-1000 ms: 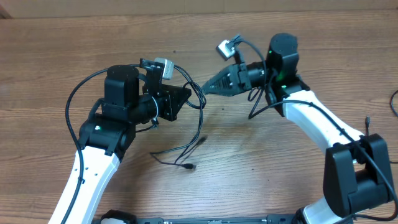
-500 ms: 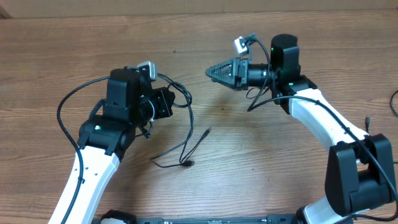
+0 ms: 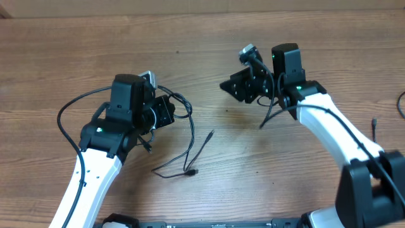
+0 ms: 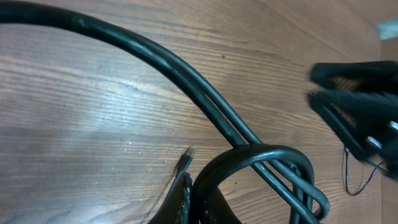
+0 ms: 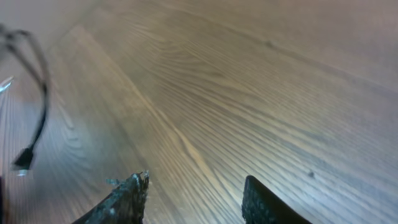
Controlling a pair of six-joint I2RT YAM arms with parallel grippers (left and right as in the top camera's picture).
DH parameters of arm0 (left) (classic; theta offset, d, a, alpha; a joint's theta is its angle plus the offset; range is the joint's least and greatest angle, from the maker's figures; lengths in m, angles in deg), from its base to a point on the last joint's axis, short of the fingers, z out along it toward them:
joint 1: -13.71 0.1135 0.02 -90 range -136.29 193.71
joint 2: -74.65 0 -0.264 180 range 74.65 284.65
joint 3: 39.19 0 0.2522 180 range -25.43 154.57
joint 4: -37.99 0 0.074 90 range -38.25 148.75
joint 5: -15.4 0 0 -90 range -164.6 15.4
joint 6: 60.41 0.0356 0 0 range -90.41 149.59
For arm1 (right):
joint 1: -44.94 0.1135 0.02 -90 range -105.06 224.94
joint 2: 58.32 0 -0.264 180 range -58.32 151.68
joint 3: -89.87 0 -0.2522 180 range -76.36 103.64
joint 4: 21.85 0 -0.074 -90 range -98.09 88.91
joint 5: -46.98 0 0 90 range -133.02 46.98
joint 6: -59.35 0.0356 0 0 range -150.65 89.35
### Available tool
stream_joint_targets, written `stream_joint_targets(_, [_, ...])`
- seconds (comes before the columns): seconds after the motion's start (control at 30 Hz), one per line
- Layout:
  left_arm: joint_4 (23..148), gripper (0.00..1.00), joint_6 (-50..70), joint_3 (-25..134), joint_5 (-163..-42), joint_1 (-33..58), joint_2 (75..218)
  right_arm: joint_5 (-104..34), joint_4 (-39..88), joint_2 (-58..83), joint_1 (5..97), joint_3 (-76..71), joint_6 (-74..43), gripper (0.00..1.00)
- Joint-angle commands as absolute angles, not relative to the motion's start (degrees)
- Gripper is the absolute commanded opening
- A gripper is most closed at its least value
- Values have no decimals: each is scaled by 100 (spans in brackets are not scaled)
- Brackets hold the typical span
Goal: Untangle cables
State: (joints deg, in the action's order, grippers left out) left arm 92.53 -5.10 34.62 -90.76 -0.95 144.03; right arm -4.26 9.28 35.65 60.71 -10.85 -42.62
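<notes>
Two YAM arms over one wood-grain table [image 3: 266,183].

1. Left gripper [image 3: 169,111]: left of centre in the overhead view, jaws pinched tight on the cables [image 3: 192,142]. Fingertips [image 4: 185,198] pressed together at the bottom edge of the left wrist view, cords looped just above them.

2. Cables: thin, black, bunched in a loop at the left gripper, draped from there down onto the table at lower centre. Two small ends lying on the wood: upper plug [image 3: 211,133] pointing toward upper right, lower plug [image 3: 193,171] near the bottom of the strands.

3. Right gripper [image 3: 228,87]: upper centre-right, well apart from the cables, jaws parted at a middling width, holding nothing. Only wood grain between its fingertips [image 5: 133,190] in the right wrist view.

4. Surroundings: left arm cable [image 3: 61,114], thicker, arcing out at far left; right arm cable [image 3: 269,114] hanging below the wrist; dark cord end [image 3: 374,123] near the right edge, kind unclear.
</notes>
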Motion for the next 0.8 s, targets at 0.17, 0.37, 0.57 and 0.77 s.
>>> stream_joint_targets(0.17, [9395,4,-829,3558,-9067,-208,14467,-463,1199,2739,6998,-1026,-5217,59])
stream_joint_targets(0.37, [9513,4,-814,3558,-8965,-322,14467,-461,1312,2739,7531,-1026,-5215,58])
stream_joint_targets(0.57, [9677,4,-840,3558,-8862,-322,14467,-681,1328,2739,7870,-1026,-5219,57])
stream_joint_targets(0.77, [9786,4,-836,3558,-8770,-322,14467,-889,1323,2739,7896,-1026,-5217,65])
